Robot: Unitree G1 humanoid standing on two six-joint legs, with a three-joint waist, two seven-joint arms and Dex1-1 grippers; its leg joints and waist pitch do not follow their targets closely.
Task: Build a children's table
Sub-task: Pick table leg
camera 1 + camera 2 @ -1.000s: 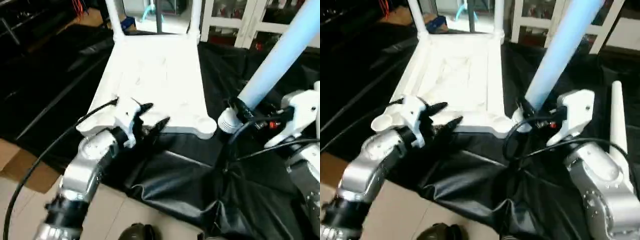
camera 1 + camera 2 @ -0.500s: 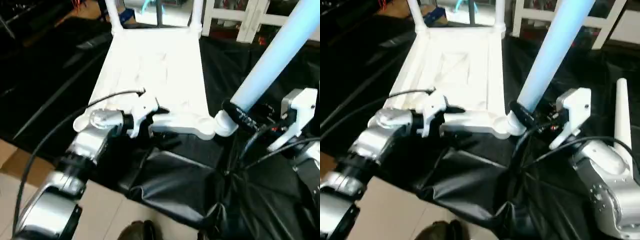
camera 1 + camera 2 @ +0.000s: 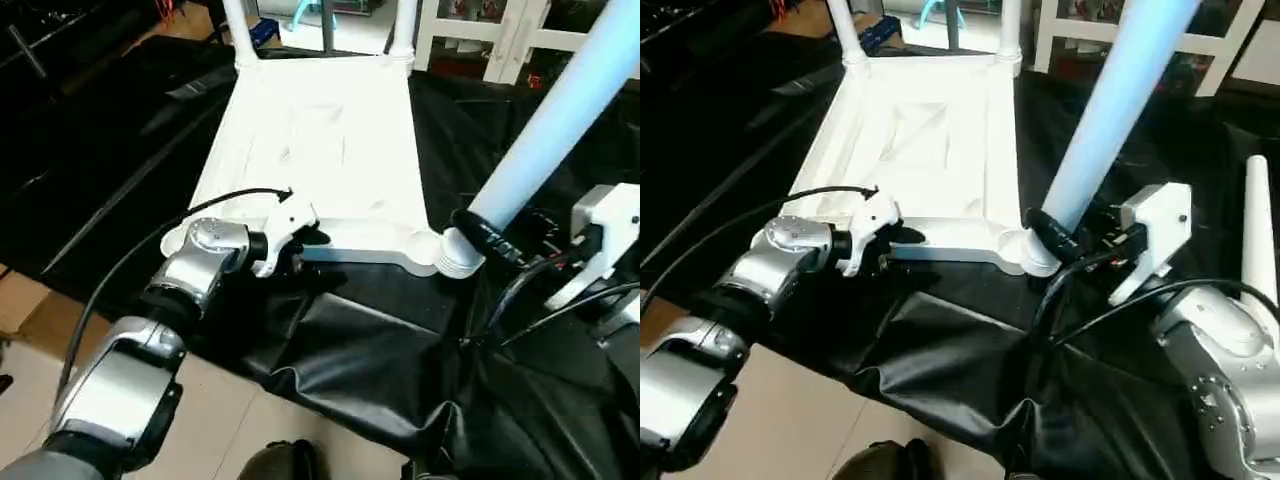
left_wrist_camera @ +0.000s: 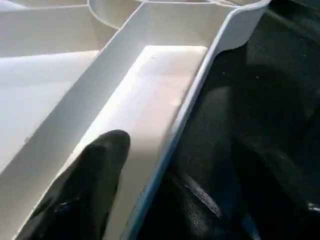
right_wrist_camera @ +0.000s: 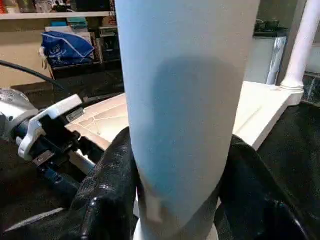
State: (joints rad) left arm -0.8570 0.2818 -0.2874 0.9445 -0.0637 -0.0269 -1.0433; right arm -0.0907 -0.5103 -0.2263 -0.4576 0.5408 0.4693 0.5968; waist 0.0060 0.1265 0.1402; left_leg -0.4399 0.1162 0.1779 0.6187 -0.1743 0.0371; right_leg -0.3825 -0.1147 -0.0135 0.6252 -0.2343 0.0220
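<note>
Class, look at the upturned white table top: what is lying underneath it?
A black sheet is spread under the table top and shows all around it. What lies beneath that sheet, and the sheet directly under the top, is covered.

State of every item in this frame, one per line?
Table top: upside down, ribs up, on black sheet.
Far legs: two fitted, upright.
Third leg: gripped by right hand, foot at near corner socket.
Fourth leg: lying loose.
Left hand: open, astride near rim.

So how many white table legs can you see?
4. Two legs stand in the far corners, far left leg and far right leg. The right gripper holds one leg at the near corner. A loose leg lies on the right.
</note>
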